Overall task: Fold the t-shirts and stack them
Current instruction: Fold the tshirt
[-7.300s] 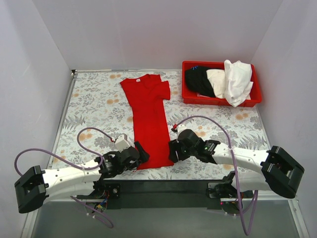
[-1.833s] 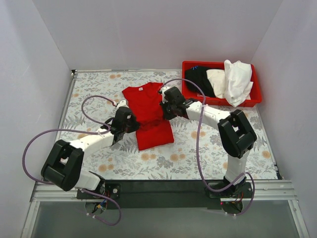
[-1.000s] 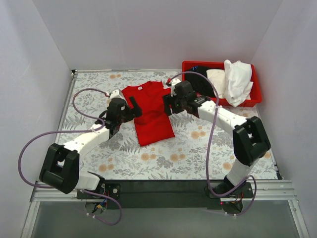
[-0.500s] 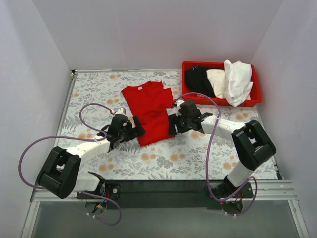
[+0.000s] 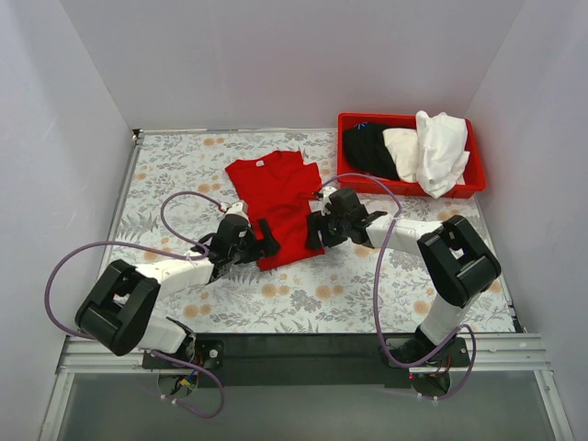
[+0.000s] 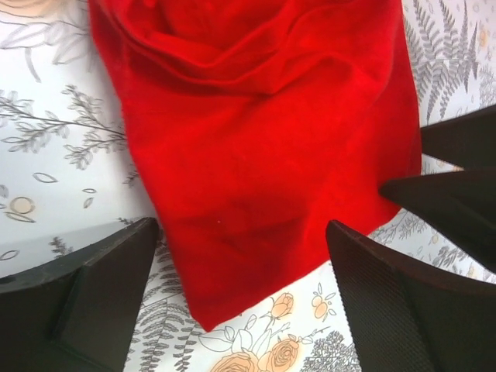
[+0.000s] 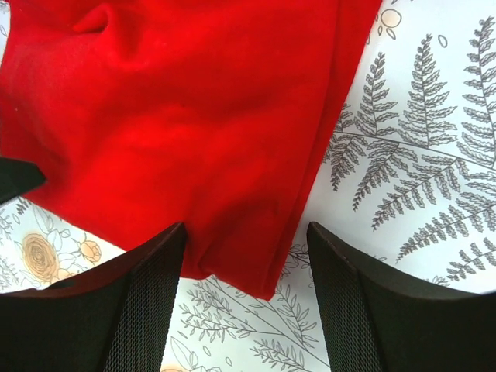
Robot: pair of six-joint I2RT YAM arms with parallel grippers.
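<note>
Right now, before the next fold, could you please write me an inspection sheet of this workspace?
Surface: floral table cover, flat.
Job's things: red t-shirt folded, lying mid-table; black t-shirt, cream t-shirt and white t-shirt in the red bin, far right.
Clutter: nothing seen.
Grippers: left gripper open at the shirt's near-left corner; right gripper open at its near-right corner.
Cables: purple cables loop beside both arms.
Surroundings: plain white walls on three sides.

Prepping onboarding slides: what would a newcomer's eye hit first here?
The bright red t-shirt lies partly folded in the middle of the floral table, the left pincer and right pincer open astride its near corners. At back right, a red bin holds black, cream and white shirts.
</note>
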